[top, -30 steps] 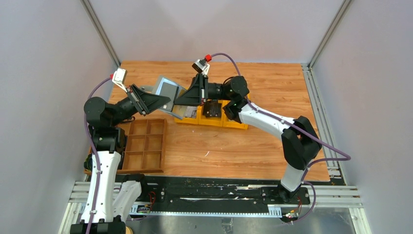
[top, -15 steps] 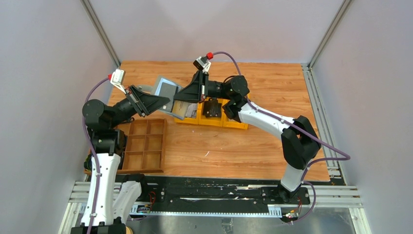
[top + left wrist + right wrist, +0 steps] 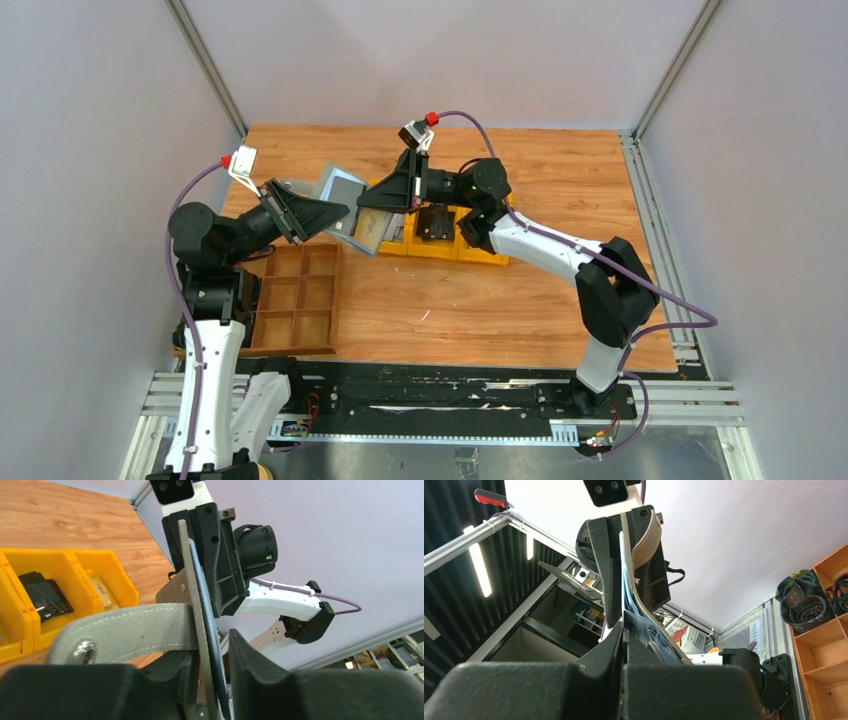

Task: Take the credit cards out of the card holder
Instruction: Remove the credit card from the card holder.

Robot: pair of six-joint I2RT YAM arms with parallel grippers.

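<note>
Wood-grain desk (image 3: 560, 180) fills the top view, with the two arms rising from its 6 o'clock edge and meeting above its 10 o'clock area. A brown wooden compartment tray (image 3: 300, 300) lies toward 8 o'clock. A row of yellow bins (image 3: 480, 255) sits near the middle.

Between the arms, lifted off the desk over the 9 o'clock end of the bins, hangs the card holder (image 3: 342, 188), grey-blue and tilted.

The left tool (image 3: 343, 213) reaches it from 8 o'clock. In the left wrist view the holder's edge stands upright between the two fingers (image 3: 250, 670), close on both sides, but I cannot tell whether they press it.

The right tool (image 3: 362, 204) comes in from 3 o'clock. In its own view the fingers are pressed together on a thin layer at the holder's edge — clamped on the card holder, though I cannot tell whether that layer is pocket or card.

A tan face, the holder's own inner side, shows at the holder's lower part. I cannot tell whether a card sits in a pocket.

A black blocky item (image 3: 435, 222) lies in a middle bin.

The holder's grey closing tab (image 3: 135, 627) sticks out toward 9 o'clock in the left wrist view — a metal snap (image 3: 84, 652) sits at its end.
</note>
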